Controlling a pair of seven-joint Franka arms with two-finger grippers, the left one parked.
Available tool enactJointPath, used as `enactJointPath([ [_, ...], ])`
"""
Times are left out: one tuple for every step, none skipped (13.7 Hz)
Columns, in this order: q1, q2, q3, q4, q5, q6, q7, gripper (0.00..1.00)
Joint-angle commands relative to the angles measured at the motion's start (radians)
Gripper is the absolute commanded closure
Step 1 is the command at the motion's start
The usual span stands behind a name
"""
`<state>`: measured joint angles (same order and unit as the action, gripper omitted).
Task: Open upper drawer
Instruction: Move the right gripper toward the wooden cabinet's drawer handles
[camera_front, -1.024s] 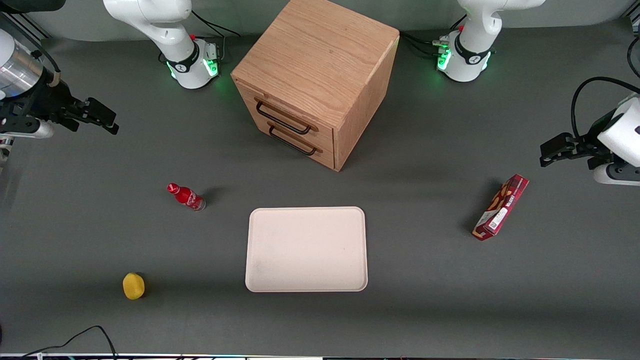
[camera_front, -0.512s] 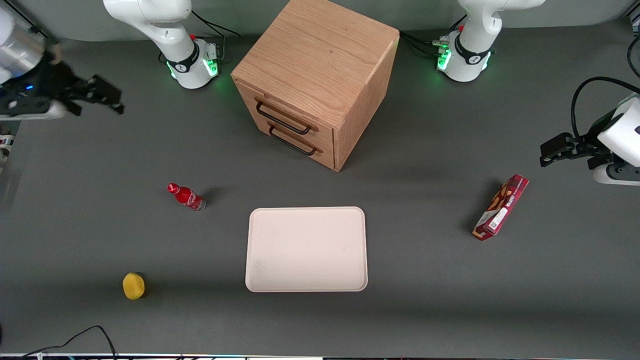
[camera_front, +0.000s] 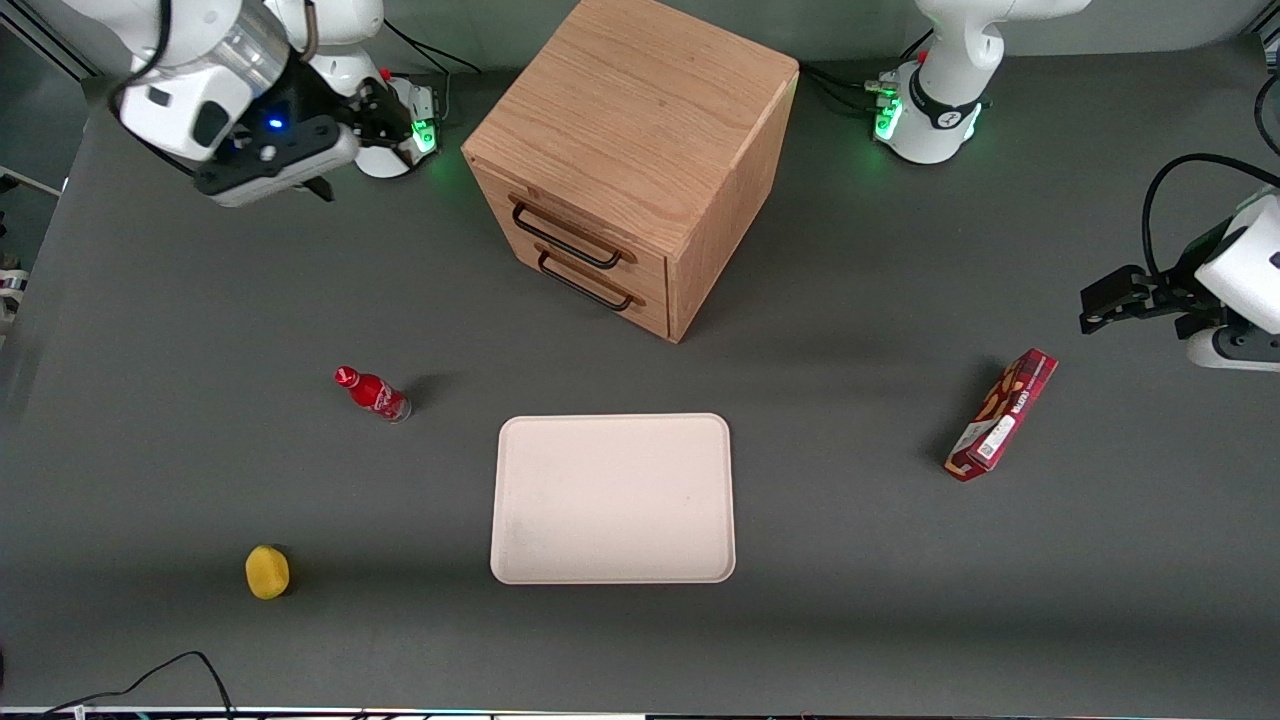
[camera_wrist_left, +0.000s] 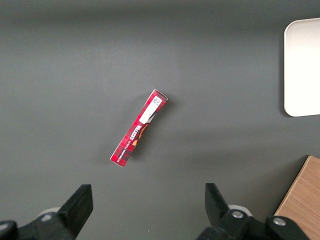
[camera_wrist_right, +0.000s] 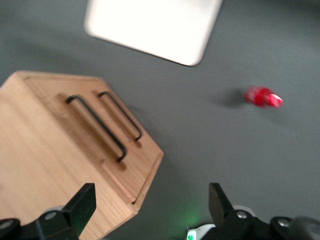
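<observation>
- currently, the dark grey flat table (camera_front: 200, 470) carries every item listed below.
- the cube-shaped light oak wooden cabinet (camera_front: 640, 120) stands on the table, farther from the front camera than the tray, with its drawer fronts turned toward the working arm's end of the table.
- the pale pink rectangular plastic tray (camera_front: 613, 498) lies flat, nearer to the front camera than the cabinet.
- the upper drawer (camera_front: 575, 222), the top light oak front of the cabinet with a long black bar handle (camera_front: 565, 236), sits flush and closed; the identical lower drawer (camera_front: 590, 275) is directly below it, also closed.
- the black two-finger gripper (camera_front: 385, 105) hangs above the table beside the cabinet, toward the working arm's end and well apart from the handle; in the right wrist view its fingers (camera_wrist_right: 82, 205) are spread apart, holding nothing.
- the dark red flat cardboard snack box (camera_front: 1002, 414) lies toward the parked arm's end of the table.
- the small red plastic bottle (camera_front: 372, 393) stands upright on the table, between the cabinet and the sponge.
- the small round yellow sponge (camera_front: 267, 572) lies nearest to the front camera.
</observation>
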<state>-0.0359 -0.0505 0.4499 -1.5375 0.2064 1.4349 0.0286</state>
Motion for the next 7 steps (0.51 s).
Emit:
enactJointPath([
  [-0.007, 0.106, 0.01, 0.085, 0.034, -0.013, -0.252, 0.0],
  [-0.007, 0.116, 0.01, 0.085, 0.042, -0.011, -0.281, 0.0],
  [-0.006, 0.132, 0.012, 0.085, 0.05, -0.01, -0.332, 0.0],
  [-0.007, 0.153, 0.012, 0.083, 0.074, 0.001, -0.395, 0.0],
  [-0.006, 0.164, 0.012, 0.076, 0.091, 0.013, -0.462, 0.0],
  [-0.002, 0.176, 0.019, 0.07, 0.093, 0.018, -0.47, 0.0],
  [-0.001, 0.188, 0.041, 0.059, 0.097, 0.027, -0.469, 0.0],
])
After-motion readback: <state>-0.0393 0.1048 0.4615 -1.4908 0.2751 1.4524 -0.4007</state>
